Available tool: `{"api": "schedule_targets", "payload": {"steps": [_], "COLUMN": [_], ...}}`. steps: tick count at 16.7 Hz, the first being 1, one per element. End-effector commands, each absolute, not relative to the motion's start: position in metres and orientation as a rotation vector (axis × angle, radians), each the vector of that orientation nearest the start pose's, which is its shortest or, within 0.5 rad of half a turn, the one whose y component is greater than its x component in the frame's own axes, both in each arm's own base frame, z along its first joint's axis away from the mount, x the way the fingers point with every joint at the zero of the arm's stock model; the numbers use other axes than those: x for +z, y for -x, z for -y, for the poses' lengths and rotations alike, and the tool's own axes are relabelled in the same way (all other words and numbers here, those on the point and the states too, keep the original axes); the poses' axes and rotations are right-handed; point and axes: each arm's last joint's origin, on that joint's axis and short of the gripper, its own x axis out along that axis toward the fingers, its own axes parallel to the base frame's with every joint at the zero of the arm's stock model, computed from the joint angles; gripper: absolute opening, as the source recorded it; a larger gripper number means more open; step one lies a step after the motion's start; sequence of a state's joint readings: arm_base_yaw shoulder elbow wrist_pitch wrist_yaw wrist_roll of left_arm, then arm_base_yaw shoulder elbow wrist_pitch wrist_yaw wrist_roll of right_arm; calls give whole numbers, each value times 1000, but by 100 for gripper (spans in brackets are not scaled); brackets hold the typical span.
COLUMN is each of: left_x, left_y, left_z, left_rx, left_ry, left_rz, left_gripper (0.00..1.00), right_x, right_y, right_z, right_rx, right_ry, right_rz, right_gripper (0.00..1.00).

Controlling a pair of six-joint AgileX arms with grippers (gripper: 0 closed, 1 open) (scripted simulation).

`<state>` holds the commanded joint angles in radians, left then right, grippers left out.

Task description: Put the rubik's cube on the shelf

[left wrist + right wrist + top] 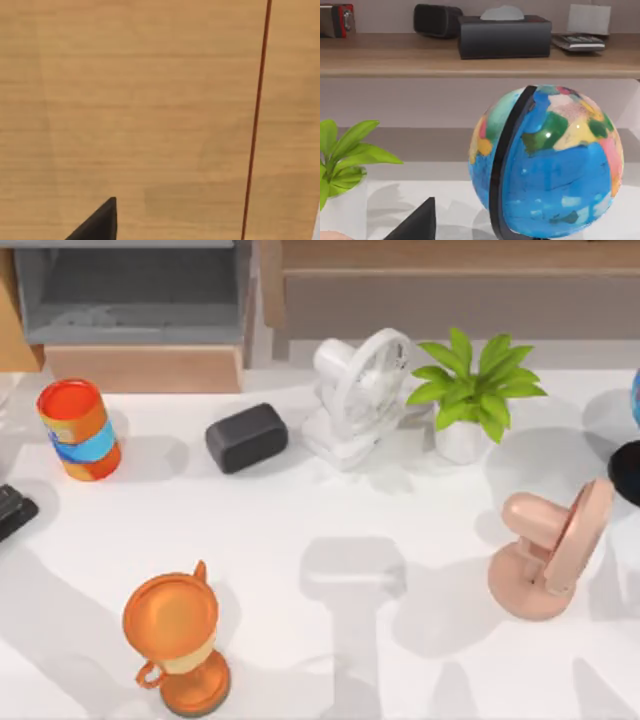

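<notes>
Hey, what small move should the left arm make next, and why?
Probably back the left gripper away: it sits close against a plain wooden surface, so retreating would likely bring the table into its wrist view. The right gripper hangs by the globe.

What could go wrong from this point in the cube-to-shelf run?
1. The shelf already carries a black tissue box, a dark headset-like item and a calculator, so free space is limited.
2. The globe sits close before the right wrist camera; a forward reach might bump it.
3. The plant and white fan stand in front of the shelf.
</notes>
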<state>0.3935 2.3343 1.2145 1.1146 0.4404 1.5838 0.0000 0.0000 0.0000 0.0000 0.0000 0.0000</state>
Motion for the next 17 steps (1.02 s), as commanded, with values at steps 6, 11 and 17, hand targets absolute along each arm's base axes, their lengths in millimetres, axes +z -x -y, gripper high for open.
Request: {"api": "schedule_targets", "payload": {"steps": [6,11,17], "left_x": [95,95,95], "left_y": [-433,-433,-433], "left_z": [-171,-171,-171], "left_rx": [-16,-16,-16], "left_ry": [-1571,-1571,-1571], "left_rz": [16,16,16], "left_gripper": [47,10,0], "right_x": [160,160,160], "right_y": [-106,-106,-106], "right_z": [1,1,1], "right_rx": [0,0,0], "right_ry": [0,0,0], "right_rz": [0,0,0], "right_gripper": [100,100,100]}}
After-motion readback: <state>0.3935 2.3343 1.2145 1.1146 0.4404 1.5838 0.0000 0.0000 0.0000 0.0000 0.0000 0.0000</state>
